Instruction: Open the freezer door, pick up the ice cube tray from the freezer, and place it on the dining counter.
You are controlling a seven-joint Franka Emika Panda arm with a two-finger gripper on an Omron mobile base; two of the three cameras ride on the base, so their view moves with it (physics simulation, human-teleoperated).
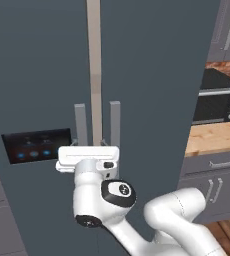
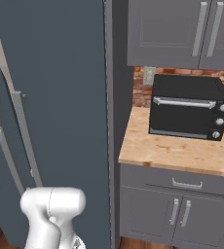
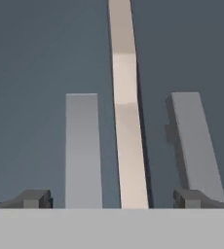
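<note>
The freezer (image 1: 152, 75) stands shut, with a beige centre strip (image 1: 94, 75) between its two slate-blue doors. The freezer door (image 1: 37, 75) is the left one, with a black control panel (image 1: 36, 145) of blue lights and a grey bar handle (image 1: 80, 122). My gripper (image 1: 89, 144) is open, level with both handles and centred on the strip. In the hand view the gripper (image 3: 113, 199) faces the strip (image 3: 126, 121), with the freezer door's handle (image 3: 82, 151) left of centre. Nothing is between the fingers. The ice cube tray is hidden behind the shut doors. The dining counter is out of view.
The plain right door has its own grey handle (image 1: 115, 122). Right of the freezer, a wood-topped counter (image 2: 177, 151) carries a black toaster oven (image 2: 187, 107). Grey cabinets (image 2: 172, 29) hang above it, and drawers and doors (image 2: 182, 204) sit below.
</note>
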